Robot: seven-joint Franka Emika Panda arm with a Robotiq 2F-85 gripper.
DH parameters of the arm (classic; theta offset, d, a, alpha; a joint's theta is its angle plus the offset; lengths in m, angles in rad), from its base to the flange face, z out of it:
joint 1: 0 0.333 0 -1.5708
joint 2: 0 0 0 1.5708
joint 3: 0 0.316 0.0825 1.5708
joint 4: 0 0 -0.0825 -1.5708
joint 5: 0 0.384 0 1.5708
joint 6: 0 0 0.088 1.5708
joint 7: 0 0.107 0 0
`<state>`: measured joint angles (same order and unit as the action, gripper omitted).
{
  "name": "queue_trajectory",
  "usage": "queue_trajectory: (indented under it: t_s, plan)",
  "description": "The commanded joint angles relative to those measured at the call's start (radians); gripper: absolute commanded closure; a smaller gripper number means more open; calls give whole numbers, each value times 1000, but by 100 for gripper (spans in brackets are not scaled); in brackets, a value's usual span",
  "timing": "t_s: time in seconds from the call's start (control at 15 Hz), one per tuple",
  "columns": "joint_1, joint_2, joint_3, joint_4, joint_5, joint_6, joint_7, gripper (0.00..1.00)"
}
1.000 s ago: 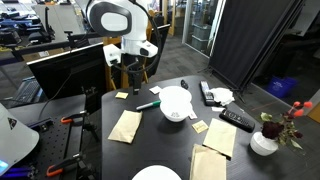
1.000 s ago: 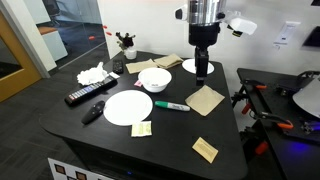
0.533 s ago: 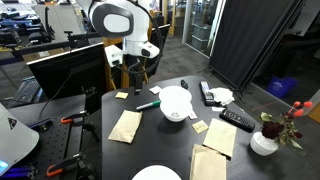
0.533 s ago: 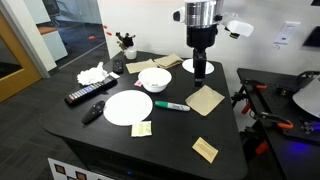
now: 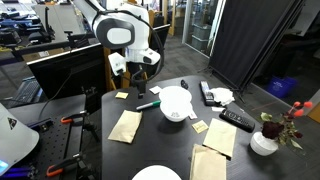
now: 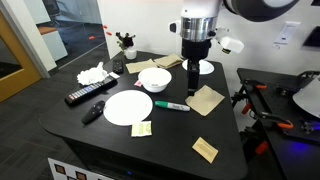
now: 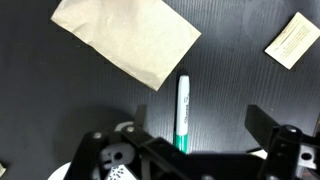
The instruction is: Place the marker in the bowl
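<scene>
While the gripper [image 6: 190, 88] hangs above the black counter [image 6: 100, 140], its fingers [image 7: 268, 122] stand spread wide apart and grip nothing. In the wrist view the green marker [image 7: 182, 108] lies flat on the counter between them, its length running up the picture and its lower end hidden behind the gripper's body. A brown paper napkin [image 7: 125, 38] lies just beside the marker's upper end, and a small tan note [image 7: 293, 40] sits well apart near the picture's corner. In both exterior views the marker lies outside the white bowl [image 5: 175, 103], near its side but apart from it. In an exterior view the flat white plate [image 6: 128, 107] rests near the bowl and the marker, with a black remote control [image 6: 85, 96] farther along the counter
</scene>
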<state>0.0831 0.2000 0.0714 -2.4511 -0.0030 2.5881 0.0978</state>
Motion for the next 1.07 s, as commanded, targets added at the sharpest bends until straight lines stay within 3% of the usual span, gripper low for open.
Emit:
queue_trajectory:
  t_s: [0.0,0.53,1.0]
  plan:
    - [-2,68,4,25,14,79,-24,0]
    - [50,213,-40,110,-25,153,70,0]
    - [134,309,-124,189,-75,169,185,0]
